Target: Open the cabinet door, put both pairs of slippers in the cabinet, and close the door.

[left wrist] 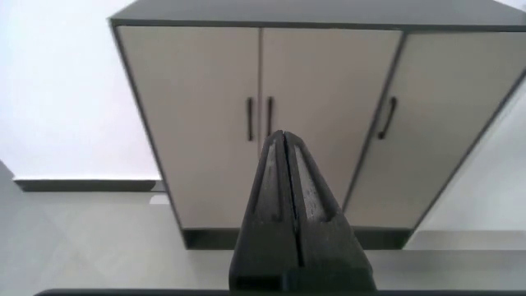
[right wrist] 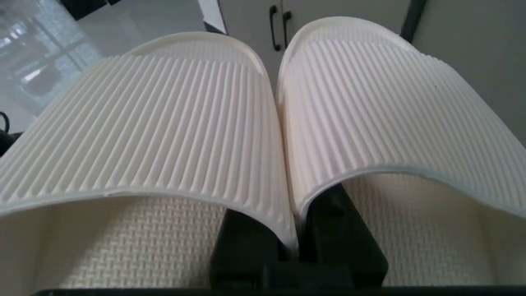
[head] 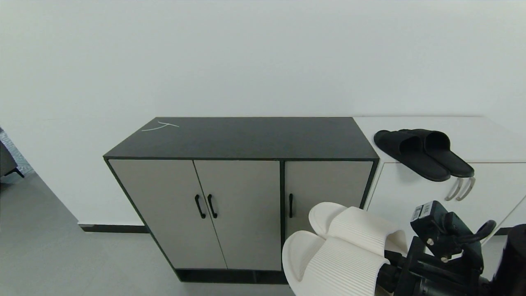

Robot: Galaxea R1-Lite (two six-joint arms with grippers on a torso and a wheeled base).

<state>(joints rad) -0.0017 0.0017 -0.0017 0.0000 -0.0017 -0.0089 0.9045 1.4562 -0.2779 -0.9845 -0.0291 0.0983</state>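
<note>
Right gripper (right wrist: pixel 297 237) is clamping the white slippers (head: pixel 345 250) by inner edges, before the cabinet (head: pixel 246 139), doors shut; left gripper (left wrist: pixel 284 156) is sitting closed, empty; black slippers (head: pixel 423 153) are lying on the adjacent white sideboard (head: pixel 493 135).

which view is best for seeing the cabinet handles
Head view: all three handles stand unblocked on the shut doors. The left wrist view shows all three too, with the shut left gripper beside the pair. The right wrist view catches part of two past the white slippers.
</note>
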